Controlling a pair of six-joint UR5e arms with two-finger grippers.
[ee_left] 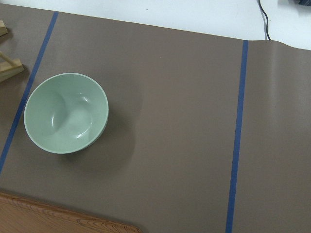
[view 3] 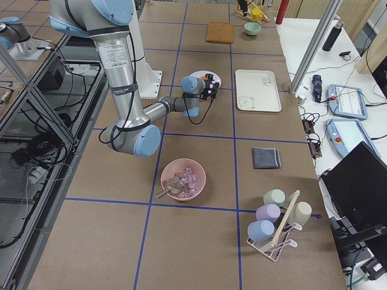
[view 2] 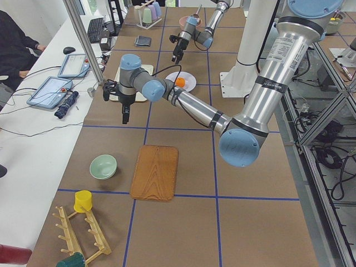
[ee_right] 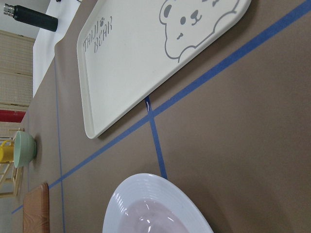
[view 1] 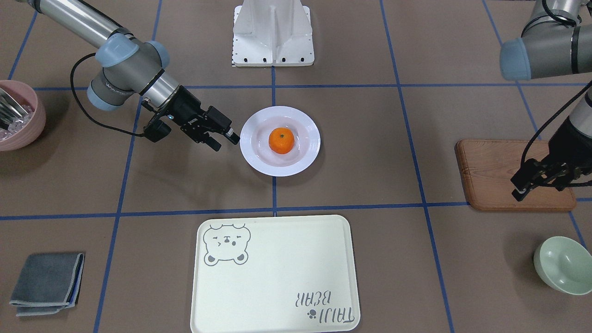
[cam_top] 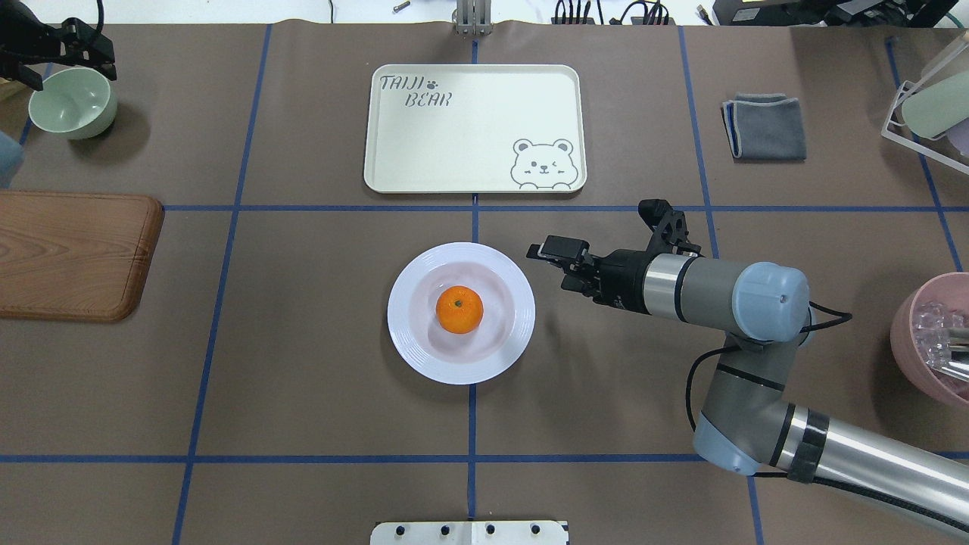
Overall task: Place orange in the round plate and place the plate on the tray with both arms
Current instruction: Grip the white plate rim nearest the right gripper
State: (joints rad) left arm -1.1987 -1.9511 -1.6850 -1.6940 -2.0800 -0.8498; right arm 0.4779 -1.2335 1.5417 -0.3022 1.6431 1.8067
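- While the orange sits dead centre in the round plate, bright, stem dot up, the plate itself is flat on the table, apart from the tray.
- Glossy white plate, wide ridged rim; cream tray with its bear face and lettering lies just across a blue tape line.
- From overhead you get the whole orange in the plate. The right wrist view catches only part of the plate, with the tray beyond it.
- The left wrist view looks down on a pale green bowl and a corner of the wooden board.
- Right gripper: fingers spread, nothing between them, one tip just beside the plate's rim; contact I cannot tell.
- Left gripper hangs over the wooden board's edge, far from the plate; fingers spread wide.
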